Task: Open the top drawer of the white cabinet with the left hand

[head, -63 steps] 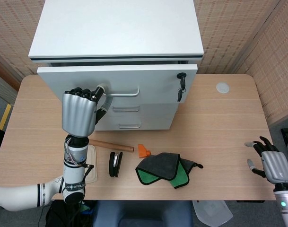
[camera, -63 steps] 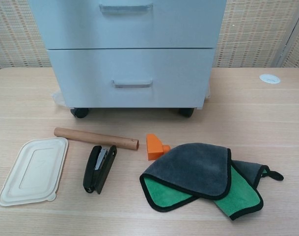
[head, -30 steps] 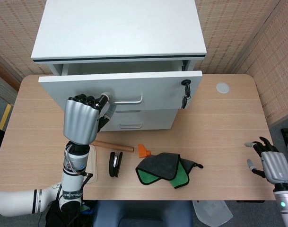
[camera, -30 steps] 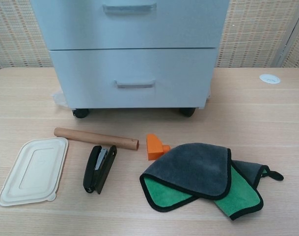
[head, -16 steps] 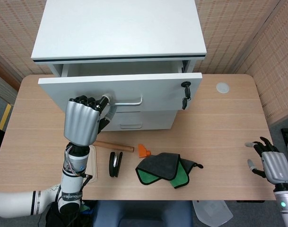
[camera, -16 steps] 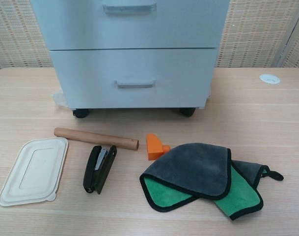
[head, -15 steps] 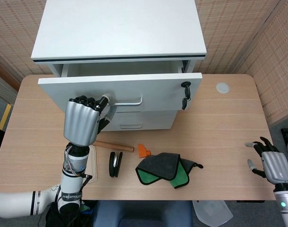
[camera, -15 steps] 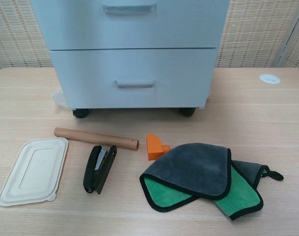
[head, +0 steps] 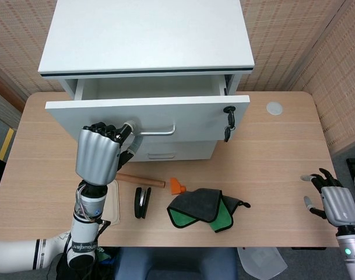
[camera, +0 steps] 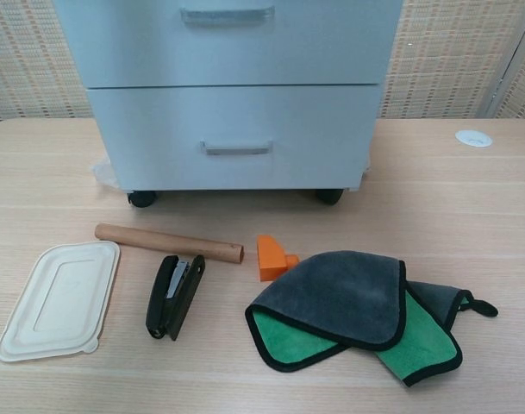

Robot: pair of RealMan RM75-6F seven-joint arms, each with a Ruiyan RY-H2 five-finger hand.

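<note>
Left robot hand (head: 98, 153) grips left end of silver bar handle (head: 155, 130) on pulled-out top drawer (head: 147, 116) of white cabinet (head: 146, 36). Right robot hand (head: 336, 203) at surface's right edge, fingers spread, empty.

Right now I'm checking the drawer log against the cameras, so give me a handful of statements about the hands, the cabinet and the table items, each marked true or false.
1. The top drawer of the white cabinet is pulled partly out. True.
2. The left hand holds the drawer handle at its left end. True.
3. The right hand is holding the cloth. False: it holds nothing, fingers apart, at the table's right edge; the grey and green cloth lies on the table.
4. The black stapler lies between the lid and the cloth. True.
5. The wooden rod sits inside the drawer. False: it lies on the table before the cabinet.
</note>
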